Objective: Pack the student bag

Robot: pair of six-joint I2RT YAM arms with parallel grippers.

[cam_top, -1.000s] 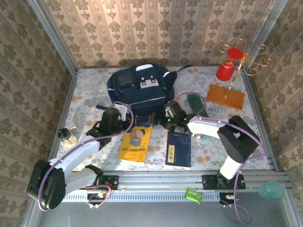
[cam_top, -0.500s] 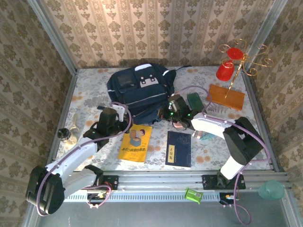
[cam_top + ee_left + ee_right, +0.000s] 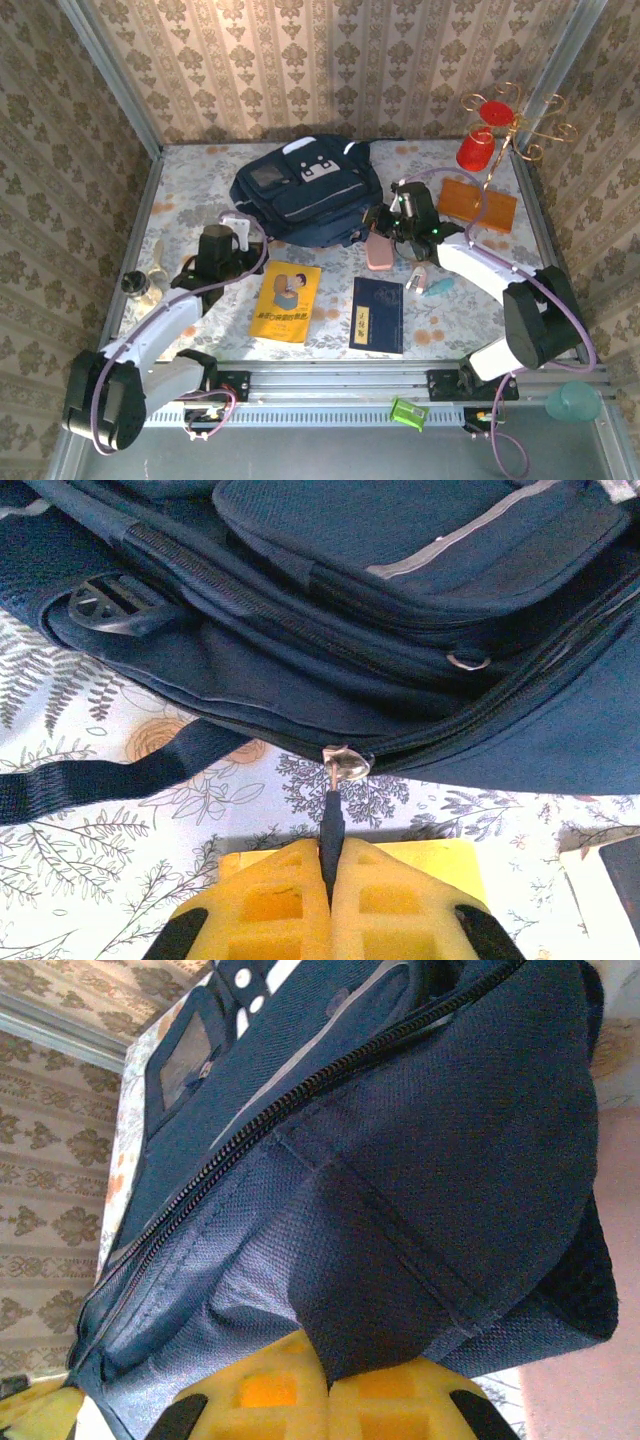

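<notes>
At the far middle of the worktop (image 3: 190, 200), from above, the student bag (image 3: 305, 190) is lying flat, the left hand (image 3: 232, 228) sitting at its near-left edge and the right hand (image 3: 385, 222) at its right edge. From the left wrist, the left hand is pinching the zip pull (image 3: 332, 825) tight. From the right wrist, the right hand is clamping a fold of the bag's fabric.

The left gripper (image 3: 331, 872) has its yellow jaws pressed together on the dark pull tab (image 3: 331, 825) of a zipper. The metal slider (image 3: 346, 763) sits on the lower seam of the student bag (image 3: 400, 570). A dark strap (image 3: 100, 778) lies on the floral counter (image 3: 60, 880).
</notes>
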